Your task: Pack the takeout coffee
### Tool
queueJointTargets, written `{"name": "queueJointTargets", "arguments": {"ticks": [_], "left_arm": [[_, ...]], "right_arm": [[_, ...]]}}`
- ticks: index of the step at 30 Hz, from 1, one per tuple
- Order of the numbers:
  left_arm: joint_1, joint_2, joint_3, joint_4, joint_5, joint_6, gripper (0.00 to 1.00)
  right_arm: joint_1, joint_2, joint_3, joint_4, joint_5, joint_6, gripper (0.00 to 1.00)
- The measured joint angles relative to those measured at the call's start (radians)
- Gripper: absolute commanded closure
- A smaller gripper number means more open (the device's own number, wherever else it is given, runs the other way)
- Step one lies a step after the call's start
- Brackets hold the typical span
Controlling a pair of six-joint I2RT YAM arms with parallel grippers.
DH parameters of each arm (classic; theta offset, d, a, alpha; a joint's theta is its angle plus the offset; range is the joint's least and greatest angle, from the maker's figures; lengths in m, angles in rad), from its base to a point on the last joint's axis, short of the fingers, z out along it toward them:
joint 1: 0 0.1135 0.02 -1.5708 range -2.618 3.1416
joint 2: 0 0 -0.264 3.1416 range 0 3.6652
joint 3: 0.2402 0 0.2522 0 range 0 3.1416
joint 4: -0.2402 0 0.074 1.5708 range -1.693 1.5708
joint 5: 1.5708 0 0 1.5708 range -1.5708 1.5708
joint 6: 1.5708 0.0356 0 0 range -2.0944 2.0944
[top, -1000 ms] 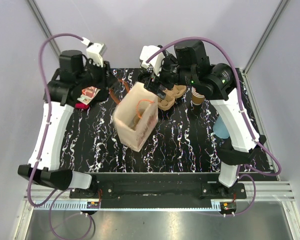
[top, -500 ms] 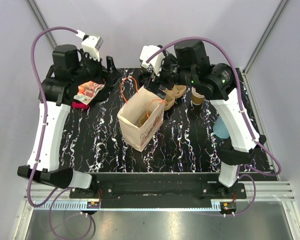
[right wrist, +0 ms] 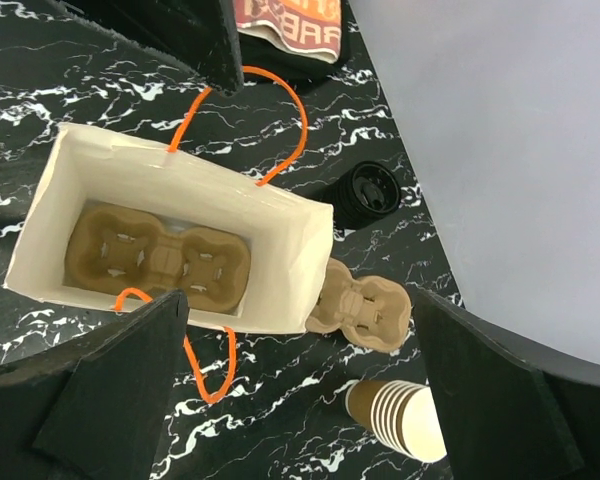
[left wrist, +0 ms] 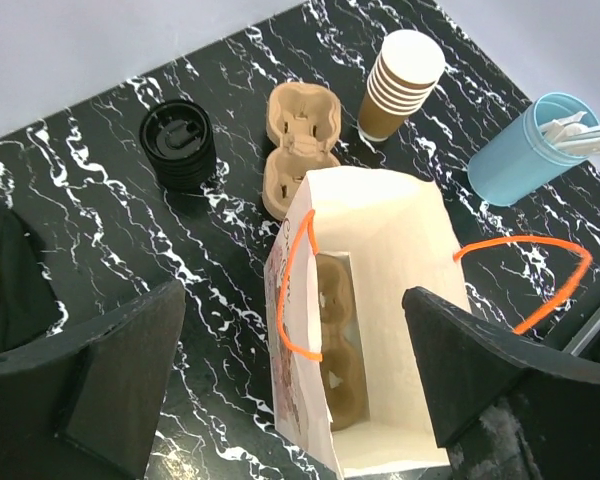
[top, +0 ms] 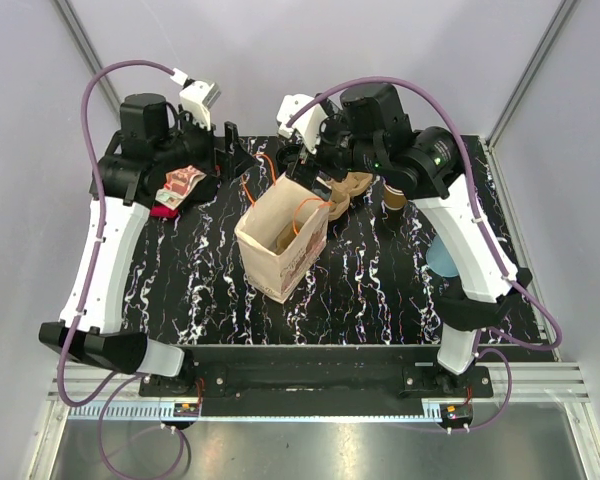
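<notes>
No brown lidded coffee cup shows clearly. The only black lids sit stacked beyond the paper bag (left wrist: 380,230), and their sides look black too. Both the left gripper (left wrist: 295,340) and the right gripper (right wrist: 295,320) hover over the bag, fingers spread wide and empty. Nothing steadies the bag, so a lowered cup could snag an orange handle (left wrist: 525,270), tip the bag, or miss the tray (right wrist: 160,252) inside it.

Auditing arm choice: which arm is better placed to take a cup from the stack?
Right, probably: the cup stack stands close by the open right tool; from the left tool it lies beyond the bag.
</notes>
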Motion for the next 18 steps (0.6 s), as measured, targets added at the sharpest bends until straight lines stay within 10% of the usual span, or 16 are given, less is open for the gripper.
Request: {"name": "queueJointTargets", "arguments": {"ticks": [10,18], "left_arm": [[0.0,0.024,-0.011,0.013,0.033,0.0,0.16],[0.0,0.029,-0.042,0.022,0.059,0.001,0.44]], "right_arm": [[0.0,-0.037,-0.058,0.007,0.045,0.021,0.0],[0.0,-0.053,-0.073,0.018,0.069,0.025,0.0]]}}
